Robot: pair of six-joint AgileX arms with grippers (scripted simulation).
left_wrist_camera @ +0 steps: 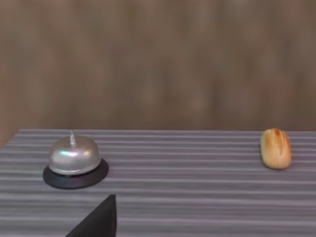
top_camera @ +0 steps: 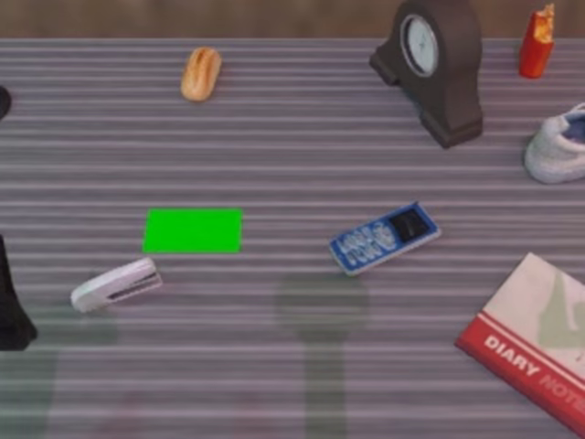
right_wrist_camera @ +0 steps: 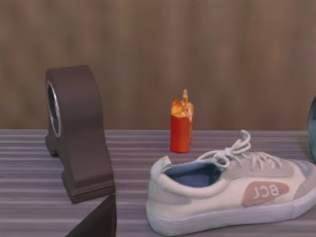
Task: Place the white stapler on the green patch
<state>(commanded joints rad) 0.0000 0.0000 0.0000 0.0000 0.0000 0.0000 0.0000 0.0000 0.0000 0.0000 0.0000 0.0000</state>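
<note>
The white stapler [top_camera: 116, 284] lies flat and slanted on the striped table, near the left side. Just beyond its right end, a little farther back, is the green patch [top_camera: 193, 230], bare and unmarked. My left arm [top_camera: 11, 311] stays at the table's left edge, left of the stapler and apart from it. Only a dark corner of the left gripper [left_wrist_camera: 98, 221] shows in its wrist view, and neither stapler nor patch appears there. My right arm is outside the top view. A dark corner of the right gripper [right_wrist_camera: 98, 219] shows in its wrist view, low over the table's far right.
A blue-and-white phone [top_camera: 385, 238] lies right of the patch. At the back are a bread roll [top_camera: 201, 73], a dark mantel clock [top_camera: 434, 64] and a red carton [top_camera: 537, 41]. A white sneaker [top_camera: 558, 146] and a diary [top_camera: 535, 338] occupy the right; a bell [left_wrist_camera: 74, 160] stands far left.
</note>
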